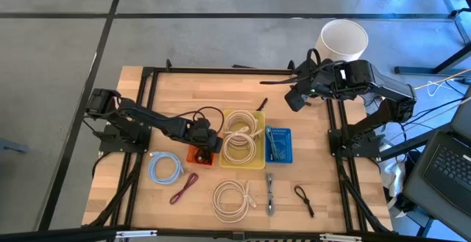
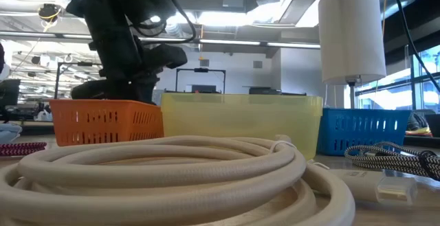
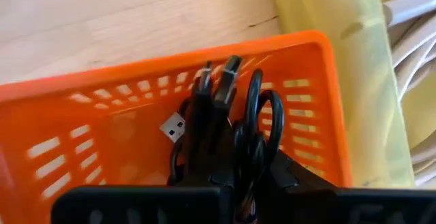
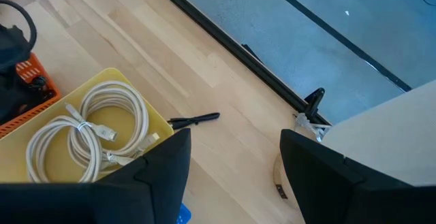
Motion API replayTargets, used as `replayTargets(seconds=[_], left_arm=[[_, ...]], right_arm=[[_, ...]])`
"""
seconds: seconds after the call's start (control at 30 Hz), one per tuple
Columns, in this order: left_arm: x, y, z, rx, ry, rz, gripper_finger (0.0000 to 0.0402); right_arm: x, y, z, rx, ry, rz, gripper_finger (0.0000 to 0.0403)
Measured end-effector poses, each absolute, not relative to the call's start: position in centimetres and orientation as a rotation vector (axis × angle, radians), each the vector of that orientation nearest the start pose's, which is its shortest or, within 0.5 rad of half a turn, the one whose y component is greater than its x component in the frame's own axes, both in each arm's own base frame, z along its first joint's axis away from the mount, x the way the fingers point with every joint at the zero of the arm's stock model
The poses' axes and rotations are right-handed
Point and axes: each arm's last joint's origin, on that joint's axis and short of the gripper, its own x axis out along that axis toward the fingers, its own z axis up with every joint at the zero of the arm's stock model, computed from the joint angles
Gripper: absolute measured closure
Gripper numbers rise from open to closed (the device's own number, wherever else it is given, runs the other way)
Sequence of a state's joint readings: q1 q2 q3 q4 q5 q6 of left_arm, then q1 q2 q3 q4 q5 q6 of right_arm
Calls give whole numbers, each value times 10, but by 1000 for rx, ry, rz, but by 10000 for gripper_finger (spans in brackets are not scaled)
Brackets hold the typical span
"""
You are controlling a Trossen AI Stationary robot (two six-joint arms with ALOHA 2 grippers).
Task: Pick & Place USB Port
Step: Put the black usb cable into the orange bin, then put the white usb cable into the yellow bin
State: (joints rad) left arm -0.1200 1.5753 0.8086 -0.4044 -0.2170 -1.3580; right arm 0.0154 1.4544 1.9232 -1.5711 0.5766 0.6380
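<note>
The black USB cable [image 3: 235,108] is a small bundle of loops with dark plugs and one silver plug. It sits between the fingers of my left gripper [image 3: 238,159], inside the orange basket [image 3: 82,115]. In the high view my left gripper [image 1: 208,140] is over the orange basket [image 1: 199,154], left of the yellow basket [image 1: 243,140]. In the low view the left arm [image 2: 127,40] drops behind the orange basket [image 2: 106,121]. My right gripper [image 4: 235,176] is open and hovers above the table's far right part [image 1: 294,98], holding nothing. My left gripper is shut on the black USB cable's bundled middle [image 3: 225,139], pinched between the two fingers. The fingers come from above, pointing down into the orange basket. The plugs [image 3: 230,74] and a loop [image 3: 262,105] stick out past the fingertips, close to the basket's floor; whether they touch it, I cannot tell.
The yellow basket holds white cables, and a blue basket [image 1: 278,145] stands to its right. Near the table's front lie a blue coil [image 1: 165,167], a red cable [image 1: 184,187], a white coil [image 1: 234,200], a braided cable [image 1: 270,194] and a black cable [image 1: 303,200]. A white cylinder [image 1: 344,40] stands beyond the far right corner.
</note>
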Motion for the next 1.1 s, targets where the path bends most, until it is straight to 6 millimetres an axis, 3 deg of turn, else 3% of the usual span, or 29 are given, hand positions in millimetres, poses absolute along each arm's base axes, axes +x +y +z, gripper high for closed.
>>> replayTargets(seconds=[0.27,0.67,0.87,1.1], left_arm=[[283,-24,149,-996,855,795,370],[285,-26,156,-1045,869,730,236],[278,-23,189,-1043,756,692,201],[253,-17,237,-1004,607,597,200]], right_arm=[[223,-12,448,238,854,-810,173],[223,-12,448,239,854,-810,173],[223,-12,448,226,860,-804,174],[223,-12,448,221,861,-801,173]])
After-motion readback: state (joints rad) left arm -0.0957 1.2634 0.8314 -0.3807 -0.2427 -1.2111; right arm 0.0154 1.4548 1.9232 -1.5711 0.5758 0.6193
